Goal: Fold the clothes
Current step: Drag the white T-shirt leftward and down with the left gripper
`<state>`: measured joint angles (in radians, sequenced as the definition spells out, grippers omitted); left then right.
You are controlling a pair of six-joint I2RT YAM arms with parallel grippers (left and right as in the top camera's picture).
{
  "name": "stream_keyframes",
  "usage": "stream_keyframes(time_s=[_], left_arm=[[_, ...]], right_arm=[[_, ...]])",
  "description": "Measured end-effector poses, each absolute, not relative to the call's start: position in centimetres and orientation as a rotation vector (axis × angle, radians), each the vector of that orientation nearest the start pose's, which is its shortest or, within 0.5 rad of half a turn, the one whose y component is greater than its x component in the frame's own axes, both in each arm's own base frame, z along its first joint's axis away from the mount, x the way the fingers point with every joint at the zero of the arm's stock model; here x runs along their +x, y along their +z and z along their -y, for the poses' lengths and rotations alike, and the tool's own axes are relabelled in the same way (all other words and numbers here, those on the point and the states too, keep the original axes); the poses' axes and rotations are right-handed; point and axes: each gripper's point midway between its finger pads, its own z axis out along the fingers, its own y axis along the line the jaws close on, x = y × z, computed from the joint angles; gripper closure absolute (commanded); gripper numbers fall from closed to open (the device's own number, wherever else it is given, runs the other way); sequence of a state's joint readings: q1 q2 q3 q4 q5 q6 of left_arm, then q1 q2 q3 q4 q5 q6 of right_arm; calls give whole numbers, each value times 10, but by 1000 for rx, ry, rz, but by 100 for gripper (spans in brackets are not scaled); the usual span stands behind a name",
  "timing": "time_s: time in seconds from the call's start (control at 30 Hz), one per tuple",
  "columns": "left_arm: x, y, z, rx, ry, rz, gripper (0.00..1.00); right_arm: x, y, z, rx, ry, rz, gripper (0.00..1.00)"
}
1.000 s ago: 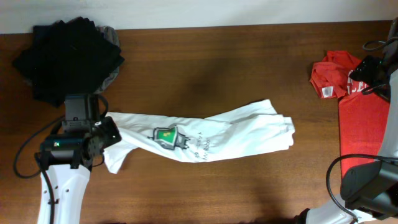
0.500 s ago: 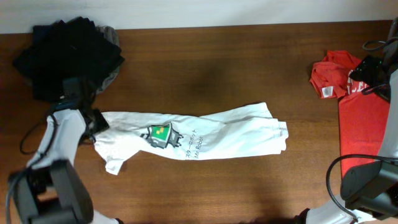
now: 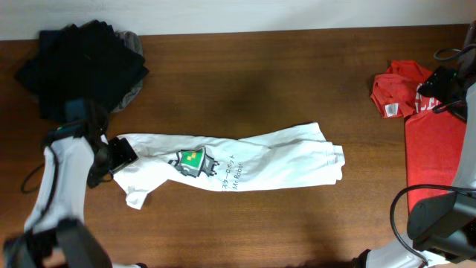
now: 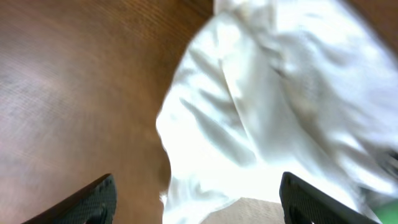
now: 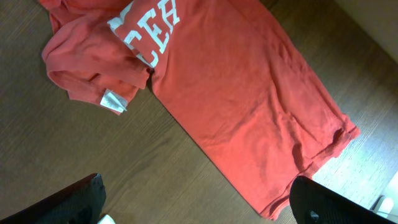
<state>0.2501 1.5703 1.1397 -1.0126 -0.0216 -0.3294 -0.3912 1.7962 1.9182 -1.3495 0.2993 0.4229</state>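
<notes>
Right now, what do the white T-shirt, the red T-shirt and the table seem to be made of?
White T-shirt: probably cotton knit, matte; it lies limp with soft creases. Red T-shirt: similar matte jersey, wrinkled, printed white letters. Table: wood or wood-look laminate, faint sheen, streaky grain; which, I cannot tell.

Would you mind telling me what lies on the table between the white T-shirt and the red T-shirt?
Nothing: in the overhead view, only bare brown tabletop separates the white T-shirt from the red T-shirt.
</notes>
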Motion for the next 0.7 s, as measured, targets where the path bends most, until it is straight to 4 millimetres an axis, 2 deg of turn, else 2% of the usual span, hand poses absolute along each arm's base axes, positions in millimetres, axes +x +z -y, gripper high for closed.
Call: stream_keyframes(time_s=[0.13, 0.2, 0.3, 0.4, 0.53, 0.7], left_arm=[[272, 131, -69, -833, -14, -2798, 16], [255, 158, -62, -808, -36, -2740, 16], [240, 183, -47, -748, -83, -2680, 16], [230, 200, -30, -666, -131, -2636, 16], [217, 194, -17, -610, -159, -2651, 15], [197, 153, -8, -648, -171, -2757, 16]], right_arm=[[346, 236, 197, 1161, -410, -2512, 2], [346, 236, 197, 1162, -409, -2512, 2], [346, 236, 198, 1161, -409, -2512, 2], [346, 236, 198, 1161, -409, -2512, 2], [346, 236, 198, 1161, -409, -2512, 2], [355, 235, 190, 1147, -320, -2510, 2]])
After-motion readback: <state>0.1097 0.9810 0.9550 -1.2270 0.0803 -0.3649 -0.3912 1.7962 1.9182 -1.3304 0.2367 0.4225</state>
